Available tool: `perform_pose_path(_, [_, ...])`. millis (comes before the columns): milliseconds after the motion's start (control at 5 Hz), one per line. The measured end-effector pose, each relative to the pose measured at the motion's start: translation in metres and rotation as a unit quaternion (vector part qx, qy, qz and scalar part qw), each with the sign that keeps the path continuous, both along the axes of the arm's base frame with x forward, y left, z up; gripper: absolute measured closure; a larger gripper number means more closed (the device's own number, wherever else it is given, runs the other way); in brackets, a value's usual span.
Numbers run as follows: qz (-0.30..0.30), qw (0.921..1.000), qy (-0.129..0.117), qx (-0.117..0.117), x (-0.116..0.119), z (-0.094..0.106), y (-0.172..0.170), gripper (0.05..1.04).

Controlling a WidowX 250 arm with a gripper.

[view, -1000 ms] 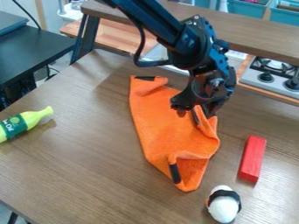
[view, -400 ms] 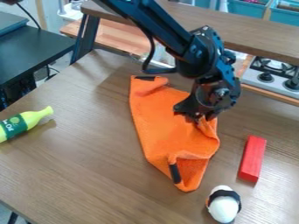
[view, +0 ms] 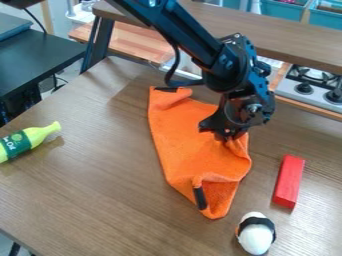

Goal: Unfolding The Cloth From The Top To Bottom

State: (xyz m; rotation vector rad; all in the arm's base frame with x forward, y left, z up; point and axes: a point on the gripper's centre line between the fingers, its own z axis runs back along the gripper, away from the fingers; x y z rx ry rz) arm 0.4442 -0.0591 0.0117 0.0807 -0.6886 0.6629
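The end effector (view: 229, 134) hangs down at the upper right part of the orange cloth (view: 187, 145), touching it beside a small raised fold; whether it is spread, pressed together or pinching the fabric, I cannot tell. The black arm (view: 184, 35) slants down to it from the top edge of the view, with a dark cable (view: 175, 67) looping along its near side. The cloth lies on the wooden table (view: 100, 195), long and creased, its top left corner marked by a black patch (view: 165, 89). Its lower end tapers toward the bottom of the view, where a turned-over flap carries a black strip (view: 200, 198). To the right of the cloth and apart from it lies a red block (view: 289, 180); below that is a white egg-shaped thing (view: 255, 239) with a black band around it. Well apart, at the left edge, a yellow-green bottle (view: 33, 137) with a dark green label lies on its side. Beyond the table's far side are a raised wooden shelf (view: 294, 42) and a stove (view: 300, 89), and at the upper left a dark desk (view: 40, 60).
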Motion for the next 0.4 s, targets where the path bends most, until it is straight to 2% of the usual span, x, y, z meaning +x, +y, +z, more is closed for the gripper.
perform_pose_path(200, [-0.001, 0.9999, 0.010, 0.003, -0.0016, -0.0093, -0.0019, 0.692])
perform_pose_path(400, [0.001, 0.9999, 0.012, 0.000, -0.0019, -0.0097, -0.0025, 0.898])
